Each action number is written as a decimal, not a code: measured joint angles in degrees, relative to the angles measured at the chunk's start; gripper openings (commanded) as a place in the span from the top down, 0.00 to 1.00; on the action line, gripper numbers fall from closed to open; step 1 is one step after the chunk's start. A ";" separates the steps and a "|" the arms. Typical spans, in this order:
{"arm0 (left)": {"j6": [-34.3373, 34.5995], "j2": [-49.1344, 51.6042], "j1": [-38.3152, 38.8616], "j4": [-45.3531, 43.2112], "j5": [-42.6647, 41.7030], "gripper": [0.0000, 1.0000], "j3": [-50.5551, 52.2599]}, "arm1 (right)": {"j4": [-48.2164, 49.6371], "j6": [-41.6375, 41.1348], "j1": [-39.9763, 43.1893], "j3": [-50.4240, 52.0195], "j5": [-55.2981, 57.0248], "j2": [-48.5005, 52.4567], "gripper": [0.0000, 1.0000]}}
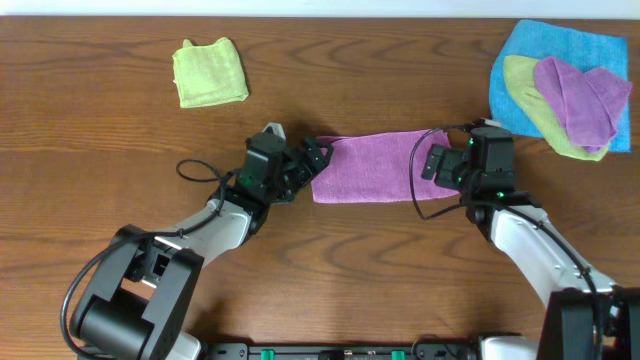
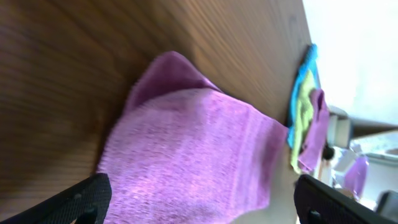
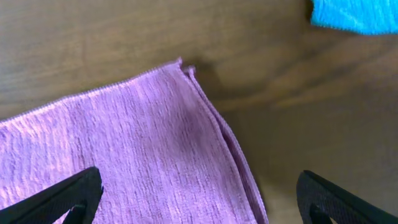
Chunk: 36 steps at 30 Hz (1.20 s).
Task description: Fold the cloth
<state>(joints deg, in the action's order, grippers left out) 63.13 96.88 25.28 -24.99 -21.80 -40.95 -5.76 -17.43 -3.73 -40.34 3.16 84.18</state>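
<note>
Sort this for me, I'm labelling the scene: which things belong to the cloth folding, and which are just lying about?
Job: centre lilac cloth, left gripper, right gripper, both open at its ends.
Lying about: folded green cloth; blue cloth, second green cloth and other purple cloth piled together.

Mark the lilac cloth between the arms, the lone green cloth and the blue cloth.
lilac cloth (image 1: 370, 168): overhead view, middle of the strip.
lone green cloth (image 1: 210, 72): overhead view, its centre.
blue cloth (image 1: 560, 42): overhead view, bare upper part.
</note>
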 measured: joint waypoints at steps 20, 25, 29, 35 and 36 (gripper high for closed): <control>8.26 1.51 4.83 -7.43 -4.52 0.05 -3.54 | -4.28 9.40 6.88 -0.37 -6.91 -1.40 0.01; 0.76 10.16 4.94 -3.69 -5.25 0.04 -12.39 | -3.96 9.44 6.93 -0.37 -9.40 -1.36 0.01; -4.81 15.54 4.96 8.20 -6.71 0.05 -18.64 | -4.07 9.44 6.93 -0.37 -10.10 -1.36 0.01; -11.56 16.37 5.03 24.41 -5.14 0.05 -24.76 | -4.13 9.46 6.93 -0.37 -10.49 -1.36 0.01; -12.57 16.37 5.05 26.53 -4.48 0.05 -25.40 | -4.15 9.46 6.93 -0.37 -10.54 -1.36 0.01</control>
<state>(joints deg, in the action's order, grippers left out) 50.57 113.25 30.33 1.54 -26.28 -66.35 -9.91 -7.97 3.20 -40.71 -7.38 82.83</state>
